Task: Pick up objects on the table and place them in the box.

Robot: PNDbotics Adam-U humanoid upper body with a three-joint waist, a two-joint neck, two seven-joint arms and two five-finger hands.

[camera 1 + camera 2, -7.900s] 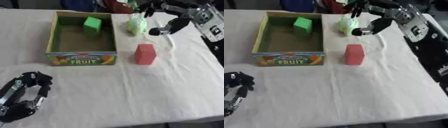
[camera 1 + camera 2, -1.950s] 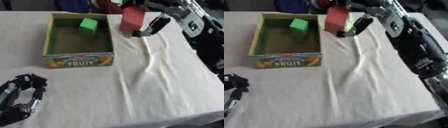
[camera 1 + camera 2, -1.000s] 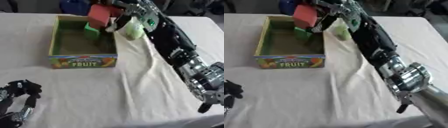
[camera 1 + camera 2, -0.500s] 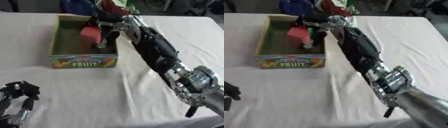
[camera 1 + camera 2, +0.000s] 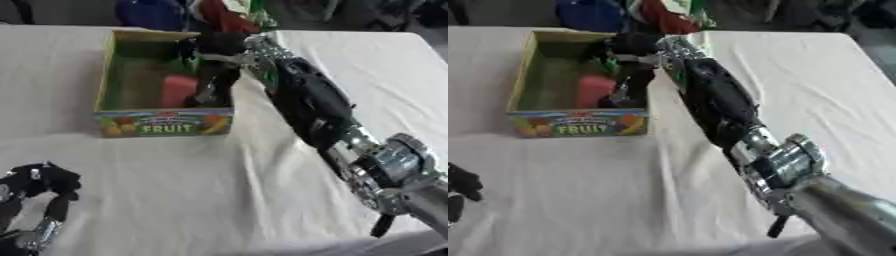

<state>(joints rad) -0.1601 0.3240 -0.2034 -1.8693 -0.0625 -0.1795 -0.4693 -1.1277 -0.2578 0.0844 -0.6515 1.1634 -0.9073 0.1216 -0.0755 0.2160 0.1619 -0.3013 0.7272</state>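
Left eye view: the right robot hand (image 5: 214,55) is reaching over the far right side of the fruit box (image 5: 163,123) on the cloth-covered counter (image 5: 219,185), its fingers curling down beside a red block (image 5: 178,91) sitting inside the box; whether they are touching it is unclear. The left robot hand (image 5: 35,200) is resting at the lower left corner, fingers curled, holding nothing.

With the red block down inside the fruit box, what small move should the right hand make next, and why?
Probably lift straight up. The red block already sits low inside the box, and the right hand is down in there against it. The left hand rests idle at the lower left.
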